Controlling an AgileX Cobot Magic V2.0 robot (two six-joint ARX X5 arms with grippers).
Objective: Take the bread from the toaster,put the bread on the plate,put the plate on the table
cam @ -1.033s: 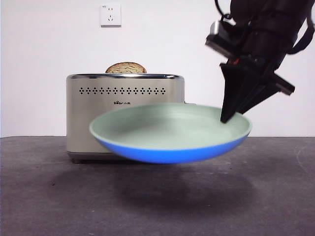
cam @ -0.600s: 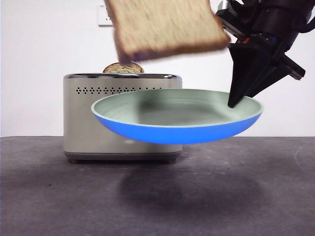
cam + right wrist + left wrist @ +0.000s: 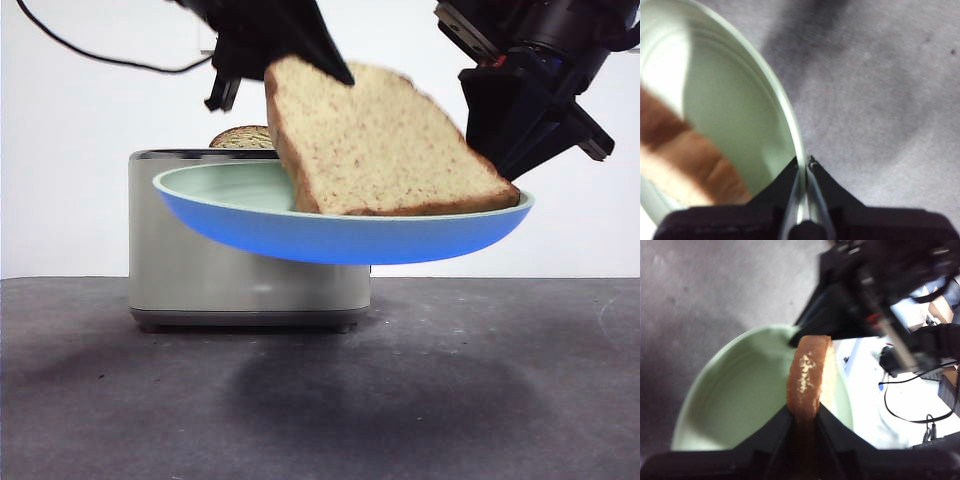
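The bread (image 3: 385, 150) is a thick wholegrain slice, tilted, with its lower edge in the plate (image 3: 250, 225). My left gripper (image 3: 290, 55) comes from the upper left and is shut on the bread's top edge; the left wrist view shows its crust (image 3: 807, 375) between the jaws. My right gripper (image 3: 500, 170) is shut on the plate's right rim (image 3: 799, 165) and holds the mint-green, blue-bottomed plate in the air above the table (image 3: 320, 400). The silver toaster (image 3: 200, 285) stands behind the plate, with a second slice's domed top (image 3: 238, 137) showing.
A white wall with a socket is behind the toaster. The plate casts a shadow (image 3: 360, 385) on the dark tabletop below it. A black cable (image 3: 100, 60) hangs from the left arm at the upper left.
The bread has come down from above the plate into it, tilted on its lower edge. The left gripper has come into view. The plate has risen slightly and shifted left.
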